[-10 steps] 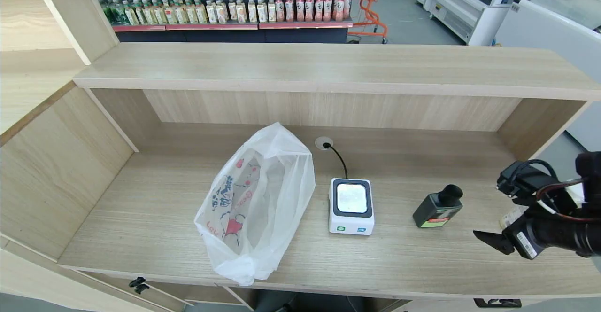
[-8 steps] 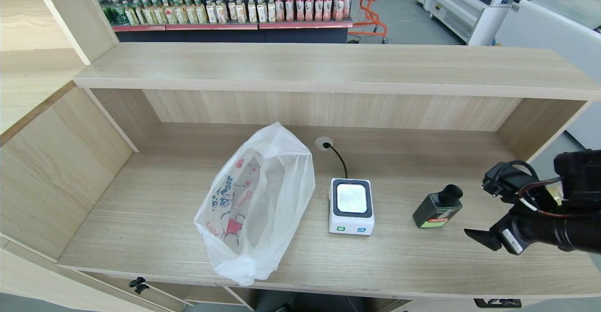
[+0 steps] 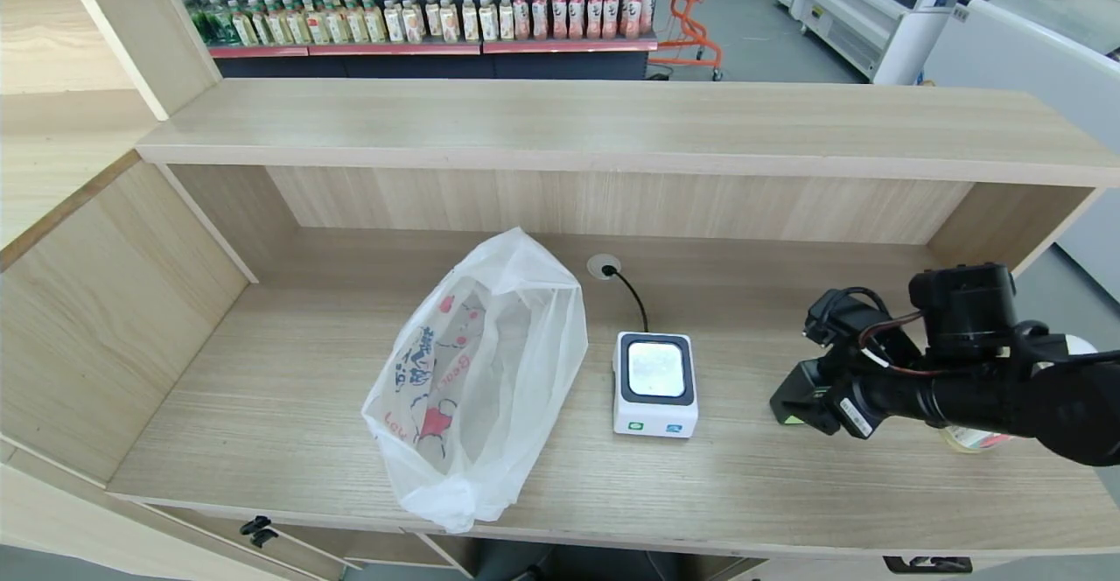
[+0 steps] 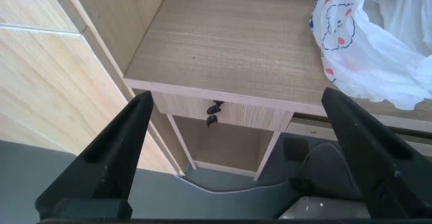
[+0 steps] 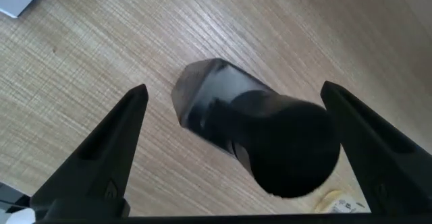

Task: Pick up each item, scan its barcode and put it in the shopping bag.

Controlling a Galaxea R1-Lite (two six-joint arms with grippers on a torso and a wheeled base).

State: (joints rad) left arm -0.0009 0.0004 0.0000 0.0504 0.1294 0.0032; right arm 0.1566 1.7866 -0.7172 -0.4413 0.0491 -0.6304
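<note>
A dark bottle with a black cap (image 5: 256, 133) lies on the wooden counter (image 3: 752, 485), right of the white barcode scanner (image 3: 654, 384). My right gripper (image 5: 235, 92) hangs open just over it, one finger on each side and neither touching. In the head view the right gripper (image 3: 809, 393) covers most of the bottle (image 3: 785, 408). The white plastic shopping bag (image 3: 481, 380) lies left of the scanner, its mouth facing the back wall, with a printed design on it. My left gripper (image 4: 237, 97) is open and holds nothing, off the counter's front left corner.
A pale labelled item (image 3: 967, 438) sits on the counter under my right arm. The scanner's cable (image 3: 632, 297) runs to a hole at the back. A raised shelf and side walls enclose the counter. A drawer handle (image 4: 213, 113) sits under the front edge.
My right arm has swung left from the counter's right end and now sits over the dark bottle, hiding most of it. The gripper stayed open. Bag and scanner have not moved.
</note>
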